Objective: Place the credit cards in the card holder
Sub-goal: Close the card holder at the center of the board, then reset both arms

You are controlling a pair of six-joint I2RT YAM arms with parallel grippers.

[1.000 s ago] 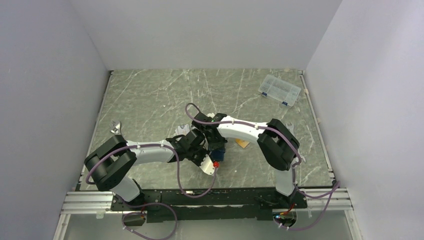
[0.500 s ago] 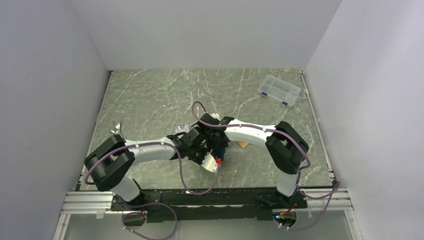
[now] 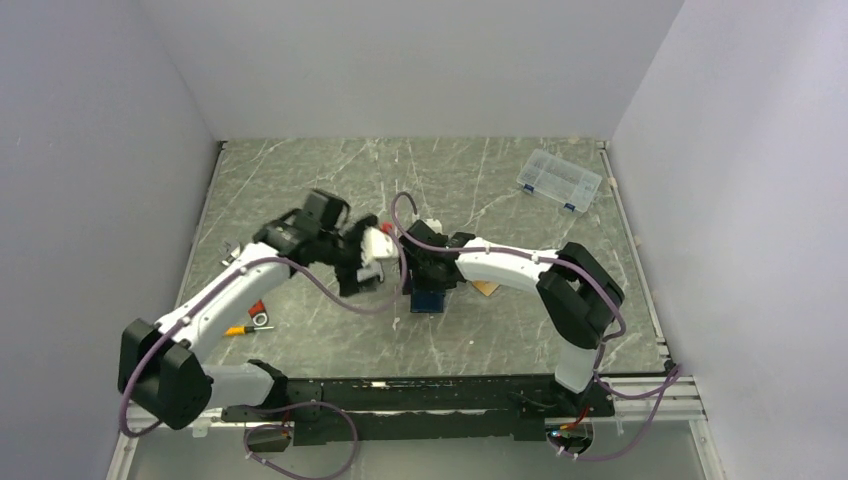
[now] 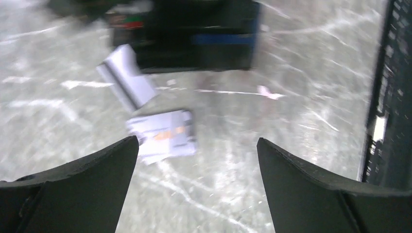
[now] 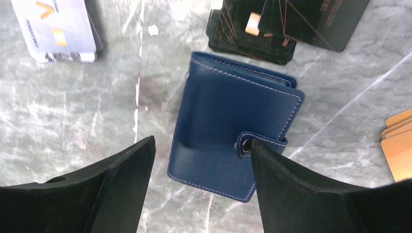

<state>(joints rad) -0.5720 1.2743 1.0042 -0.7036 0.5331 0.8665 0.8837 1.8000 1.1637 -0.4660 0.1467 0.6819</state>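
Note:
The navy card holder (image 5: 228,116) lies folded shut on the table, its snap tab (image 5: 252,141) at the right. My right gripper (image 5: 202,141) hangs open just above it, and its right fingertip (image 5: 262,150) sits next to the tab. A silver credit card (image 5: 56,26) lies to the holder's left and an orange one (image 5: 401,145) to its right. My left gripper (image 4: 197,141) is open and empty above bare table. Beyond it lie a silver card with orange marks (image 4: 164,135) and a striped silver card (image 4: 127,82). From above, the holder (image 3: 430,299) sits under the right gripper (image 3: 432,278), with the left gripper (image 3: 362,272) raised to its left.
A flat black rectangle (image 5: 311,19) lies just behind the holder. A clear compartment box (image 3: 560,180) stands at the back right. Small red and yellow tools (image 3: 248,318) lie under the left arm near the table's left side.
Both grippers have opened. The left arm has lifted and swung back and left, away from the holder. The right gripper has let go of the holder, which now lies on the table.

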